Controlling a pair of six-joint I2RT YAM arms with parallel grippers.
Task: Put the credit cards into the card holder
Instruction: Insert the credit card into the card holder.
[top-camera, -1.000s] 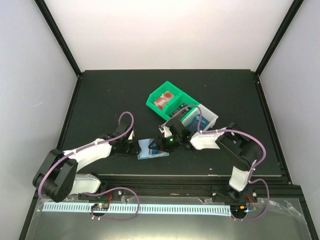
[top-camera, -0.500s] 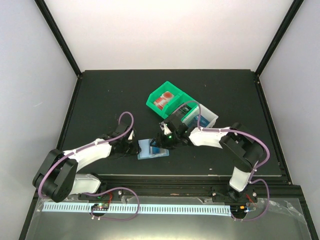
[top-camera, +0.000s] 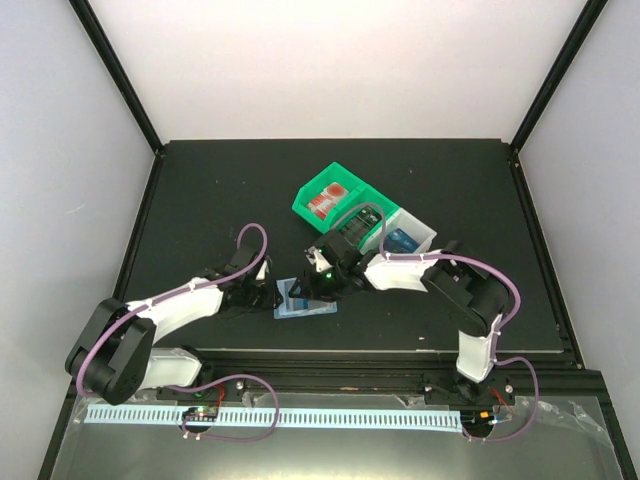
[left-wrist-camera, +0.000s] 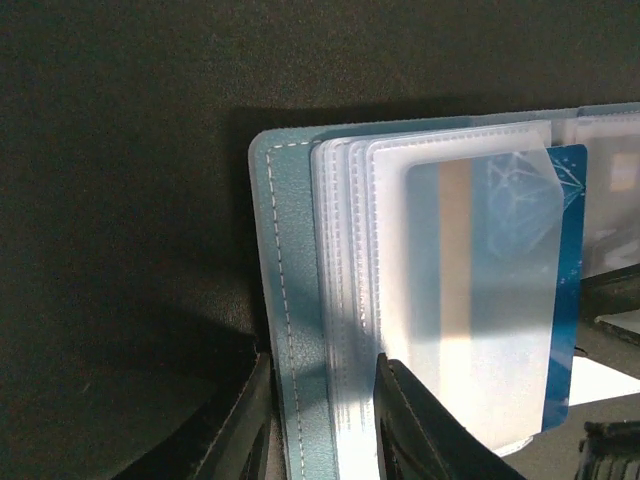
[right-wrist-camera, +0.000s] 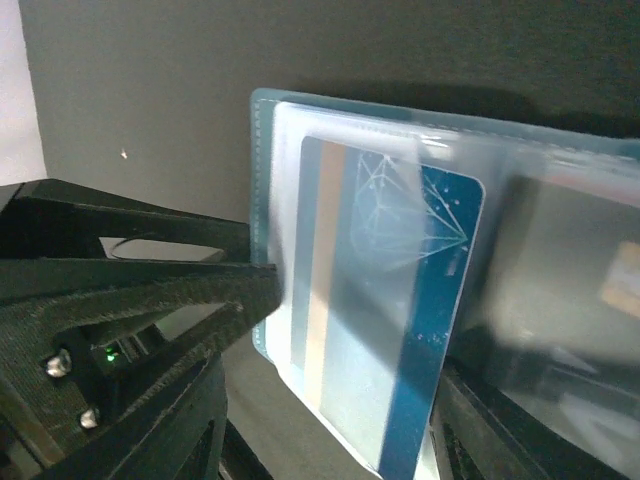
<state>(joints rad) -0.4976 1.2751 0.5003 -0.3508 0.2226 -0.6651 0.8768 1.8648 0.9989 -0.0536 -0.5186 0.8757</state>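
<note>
The teal card holder (top-camera: 296, 304) lies open on the black table, clear pockets up. My left gripper (top-camera: 264, 294) is shut on its left edge; in the left wrist view the gripper (left-wrist-camera: 322, 420) pinches the teal cover (left-wrist-camera: 278, 300) and several pocket leaves. A blue credit card (left-wrist-camera: 560, 290) with pale line print sits mostly inside the top clear pocket, with a blue strip still outside. My right gripper (top-camera: 320, 282) is over the holder. In the right wrist view it (right-wrist-camera: 360, 345) is open and straddles the blue card (right-wrist-camera: 440, 290); its right finger (right-wrist-camera: 490, 430) is at the card's outer edge.
A green bin (top-camera: 362, 200) behind the holder holds a red-and-white card (top-camera: 330, 200). A white bin (top-camera: 425, 233) beside it holds blue cards (top-camera: 402, 240). The right arm stretches across in front of both bins.
My right gripper has moved left over the holder, and the blue card has slid further into the pocket. The left gripper has kept its hold and place.
</note>
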